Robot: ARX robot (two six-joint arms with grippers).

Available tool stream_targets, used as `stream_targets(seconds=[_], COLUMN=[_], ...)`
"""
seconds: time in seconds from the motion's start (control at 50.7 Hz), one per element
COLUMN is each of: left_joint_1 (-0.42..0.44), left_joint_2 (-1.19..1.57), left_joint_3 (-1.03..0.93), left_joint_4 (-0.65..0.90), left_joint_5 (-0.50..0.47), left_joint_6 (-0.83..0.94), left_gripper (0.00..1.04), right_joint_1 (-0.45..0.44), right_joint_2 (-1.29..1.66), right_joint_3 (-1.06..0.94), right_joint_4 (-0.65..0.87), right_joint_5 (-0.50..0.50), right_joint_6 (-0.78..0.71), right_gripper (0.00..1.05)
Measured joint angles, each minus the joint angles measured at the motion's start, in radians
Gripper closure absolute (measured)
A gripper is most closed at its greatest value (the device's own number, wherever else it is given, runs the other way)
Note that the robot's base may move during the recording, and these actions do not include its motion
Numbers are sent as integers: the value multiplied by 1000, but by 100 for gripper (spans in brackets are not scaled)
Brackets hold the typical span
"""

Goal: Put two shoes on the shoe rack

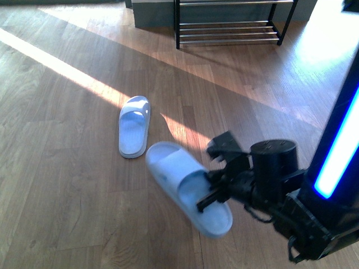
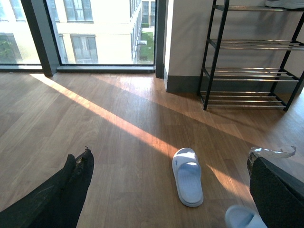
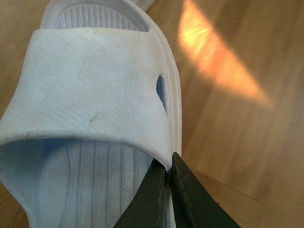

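My right gripper (image 1: 212,190) is shut on the side edge of a pale blue slide sandal (image 1: 188,185), which hangs tilted just above the wooden floor. Up close, the dark fingertips (image 3: 156,190) pinch the sandal (image 3: 90,95) where its strap meets the sole. The second pale blue sandal (image 1: 134,126) lies flat on the floor a little farther away, also in the left wrist view as the sandal (image 2: 188,176). The shoe rack (image 1: 230,25) with black frame and silver rods stands at the far wall, the same rack (image 2: 251,71). My left gripper (image 2: 171,190) is open, high above the floor.
A grey wall base (image 2: 183,83) sits left of the rack, with tall windows (image 2: 95,33) beyond. Sunlight streaks cross the wood floor (image 1: 67,73). A glowing blue strip on the robot's body (image 1: 339,151) stands at the right.
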Motion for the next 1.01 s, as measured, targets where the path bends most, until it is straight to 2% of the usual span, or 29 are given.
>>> stream_targets(seconds=[0.177,0.374,0.631,0.769,1.005], left_joint_1=[0,0,0,0,0], left_joint_2=[0,0,0,0,0], left_joint_3=[0,0,0,0,0], left_joint_4=[0,0,0,0,0], left_joint_5=[0,0,0,0,0], left_joint_6=[0,0,0,0,0], left_gripper=[9,9,9,9,9], right_joint_1=[-113,-213,-349,-378,-382], right_joint_2=[-192,-430,-855,-990,-1000], right_joint_3=[-117,-246,-429,-516,-518], right_joint_4=[32,-37,-212,-256,-257], right_joint_5=[95,97,85,75,73], right_joint_6=[82,116,120,113,113], right_gripper=[103,103,103,103,103])
